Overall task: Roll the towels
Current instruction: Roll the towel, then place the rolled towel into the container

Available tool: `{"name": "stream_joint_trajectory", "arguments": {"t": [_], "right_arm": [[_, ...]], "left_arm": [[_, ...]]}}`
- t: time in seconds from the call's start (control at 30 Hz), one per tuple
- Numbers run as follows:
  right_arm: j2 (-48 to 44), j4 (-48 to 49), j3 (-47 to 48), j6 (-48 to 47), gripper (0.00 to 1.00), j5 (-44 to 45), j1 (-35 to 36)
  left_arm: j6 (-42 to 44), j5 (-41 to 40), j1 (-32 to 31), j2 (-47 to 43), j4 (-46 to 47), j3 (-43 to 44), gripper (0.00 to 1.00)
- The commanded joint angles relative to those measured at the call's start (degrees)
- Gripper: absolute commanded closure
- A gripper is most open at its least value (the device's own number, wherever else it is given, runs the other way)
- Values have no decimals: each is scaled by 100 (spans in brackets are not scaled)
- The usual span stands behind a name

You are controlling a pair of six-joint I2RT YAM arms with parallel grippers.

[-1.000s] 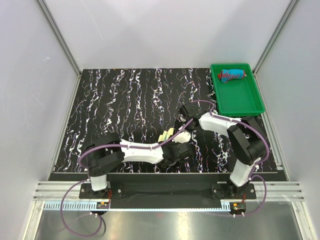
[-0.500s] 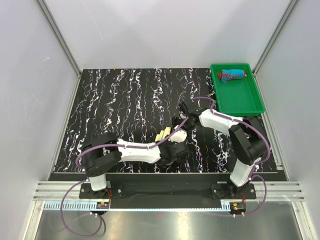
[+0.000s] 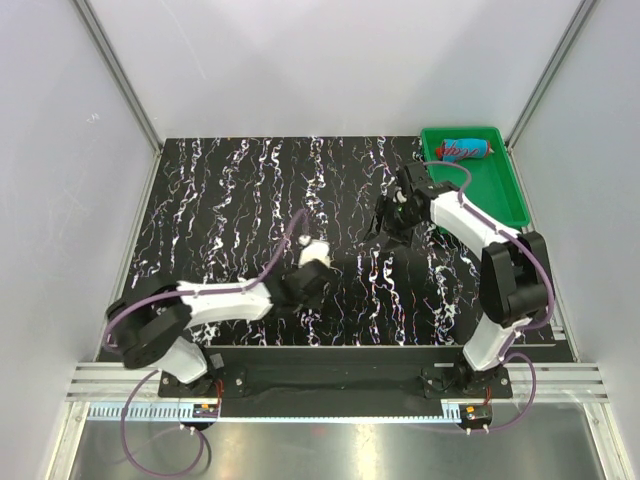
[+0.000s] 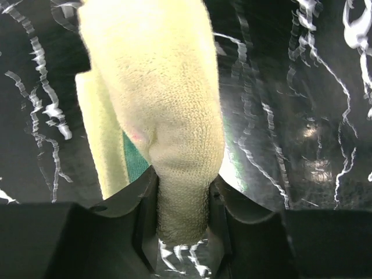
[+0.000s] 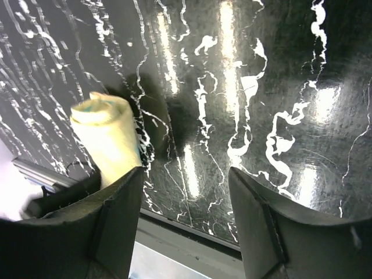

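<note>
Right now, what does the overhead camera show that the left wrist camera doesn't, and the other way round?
Only overhead: the green tray holding the rolled blue towel, and the right gripper. Only the left wrist: the yellow towel with its teal patch, pinched in the left gripper; overhead I can't make that towel out. Both: the black marbled table.
</note>
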Motion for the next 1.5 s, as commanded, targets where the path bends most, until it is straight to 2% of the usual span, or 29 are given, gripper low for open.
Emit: {"name": "stream_joint_trajectory", "arguments": {"t": [0.0,0.17,0.27,0.4,0.5,0.57,0.6,0.67,0.87,1.07,1.17,1.4,1.47], "right_arm": [[-521,245,-158,-49,33,-116,-4],[-960,1371,-1169,390,32,-1011,-4],[-1084,1987,-1609,566,31,-1319,-4],[-1137,2916,-2039,751,29,-1786,-4],[-1146,3820,-2583,1040,24,-2164,-4],[-1093,4446,-2839,1355,22,-2419,14],[-1049,5067,-3066,1471,21,-2507,31],[-847,5554,-3182,1603,20,-2560,206],[-214,5767,-2972,1472,19,-2121,927],[208,6224,-2919,1683,19,-2112,1156],[313,6242,-2867,1692,19,-2051,1262],[524,6391,-2823,1789,18,-1884,1428],[612,6391,-2779,1788,19,-1840,1481]], "left_arm": [[-359,1276,539,-538,1185,-774,100],[-640,2272,1357,-1092,1900,-1556,100],[-921,3194,1865,-1259,2742,-2091,100],[-1449,4441,2526,-1076,4400,-2752,100],[-1800,4943,2764,-768,5429,-3078,100],[-1967,5077,2799,-601,5618,-3087,100],[-2029,5121,2799,-565,5766,-3087,100],[-2213,5077,2808,-477,5803,-3087,100],[-2504,5024,2878,-346,5777,-3201,100],[-2846,5068,2984,198,6197,-3421,100],[-3206,5200,3037,760,7014,-3596,100],[-3971,5297,3072,2464,9665,-3966,100],[-4121,5288,3089,2712,10073,-4080,100]]}}
